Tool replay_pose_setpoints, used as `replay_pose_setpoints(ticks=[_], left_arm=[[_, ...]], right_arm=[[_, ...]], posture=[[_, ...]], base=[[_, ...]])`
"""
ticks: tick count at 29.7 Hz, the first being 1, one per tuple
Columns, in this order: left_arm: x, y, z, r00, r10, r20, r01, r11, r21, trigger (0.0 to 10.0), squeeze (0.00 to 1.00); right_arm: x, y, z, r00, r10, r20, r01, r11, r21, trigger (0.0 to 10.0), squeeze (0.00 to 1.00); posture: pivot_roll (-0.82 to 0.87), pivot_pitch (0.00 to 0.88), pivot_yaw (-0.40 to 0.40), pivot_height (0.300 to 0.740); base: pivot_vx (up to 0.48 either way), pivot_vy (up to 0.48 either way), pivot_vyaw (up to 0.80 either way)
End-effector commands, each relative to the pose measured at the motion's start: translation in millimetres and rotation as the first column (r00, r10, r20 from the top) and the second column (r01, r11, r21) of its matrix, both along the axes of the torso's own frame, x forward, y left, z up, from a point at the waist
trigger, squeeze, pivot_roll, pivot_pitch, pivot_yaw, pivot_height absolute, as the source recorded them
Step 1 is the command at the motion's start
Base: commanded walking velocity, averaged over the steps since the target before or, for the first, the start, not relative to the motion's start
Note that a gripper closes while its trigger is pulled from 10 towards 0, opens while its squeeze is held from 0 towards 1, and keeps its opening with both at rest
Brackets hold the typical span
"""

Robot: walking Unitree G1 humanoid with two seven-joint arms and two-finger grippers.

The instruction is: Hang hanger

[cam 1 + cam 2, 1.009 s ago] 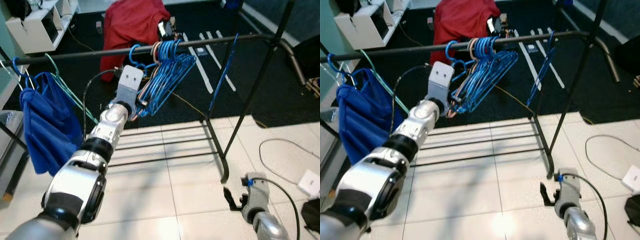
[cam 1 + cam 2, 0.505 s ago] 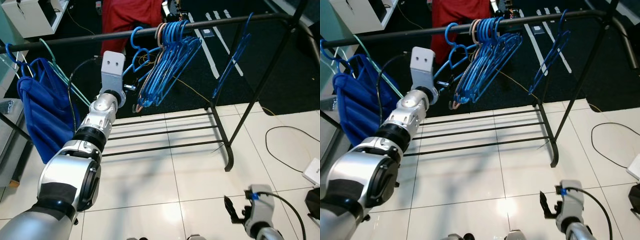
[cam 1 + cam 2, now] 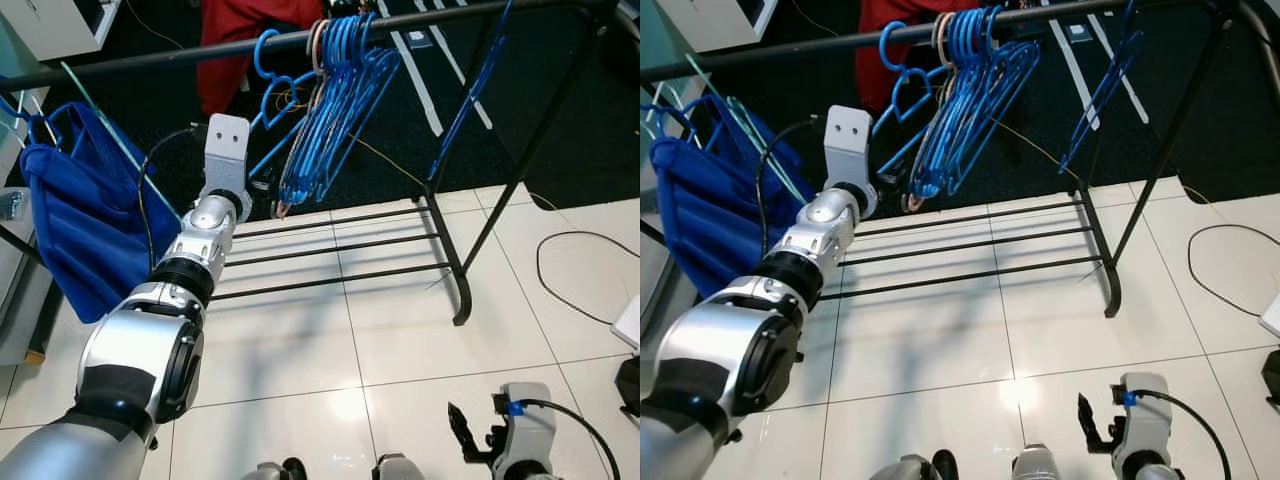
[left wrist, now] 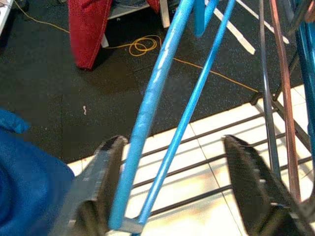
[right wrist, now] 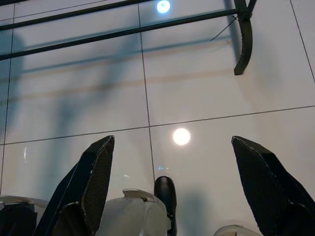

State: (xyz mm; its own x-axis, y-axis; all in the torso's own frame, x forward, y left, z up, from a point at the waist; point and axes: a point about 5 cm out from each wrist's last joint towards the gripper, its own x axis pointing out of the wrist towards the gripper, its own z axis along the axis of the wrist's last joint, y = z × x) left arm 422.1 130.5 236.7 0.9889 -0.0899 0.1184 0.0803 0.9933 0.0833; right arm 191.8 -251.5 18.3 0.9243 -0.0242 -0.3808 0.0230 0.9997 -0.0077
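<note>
While the left arm reaches up toward the black rail (image 3: 150, 60), the left gripper (image 4: 170, 184) stands with its fingers (image 4: 98, 182) spread wide — a blue hanger (image 4: 157, 98) runs between them, its bars lying against the one finger and well apart from the other. The gripper is not clamped on it. That hanger's hook (image 3: 268, 55) sits over the rail at about 12 o'clock from the gripper, just beside a bunch of blue hangers (image 3: 335, 110) at 1 o'clock. A blue cloth (image 3: 75, 225) hangs from the rail at 9 o'clock. The right gripper (image 5: 170, 182) hangs low over the white tiled floor (image 5: 206, 93) — fingers wide apart, holding nothing.
</note>
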Motion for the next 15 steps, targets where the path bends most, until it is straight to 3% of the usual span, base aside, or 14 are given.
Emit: replay_pose_setpoints(ticks=[1,12,15], left_arm=[[-0.1,-0.5,-4.1,1.0,-0.005,-0.02,0.005,1.0,0.015,0.0,0.0],[2.1,7.7,12.1,0.999,0.021,0.026,-0.021,1.0,0.005,0.0,0.0],[2.6,16.1,20.7,0.998,0.04,0.058,-0.04,0.999,-0.002,0.0,0.0]], right_arm=[[-9.4,2.3,-7.0,0.999,-0.024,-0.041,0.025,0.999,0.028,10.0,0.0],[1.3,4.7,-4.6,0.999,-0.032,-0.034,0.033,0.999,0.025,10.0,0.0],[10.8,6.6,-3.6,0.999,-0.035,-0.033,0.036,0.999,0.026,10.0,0.0]], posture=[[-0.31,0.343,0.155,0.74],[-0.29,0.304,0.161,0.74],[-0.28,0.263,0.166,0.74]], base=[[0.0,0.0,0.0],[0.0,0.0,0.0],[0.0,0.0,0.0]])
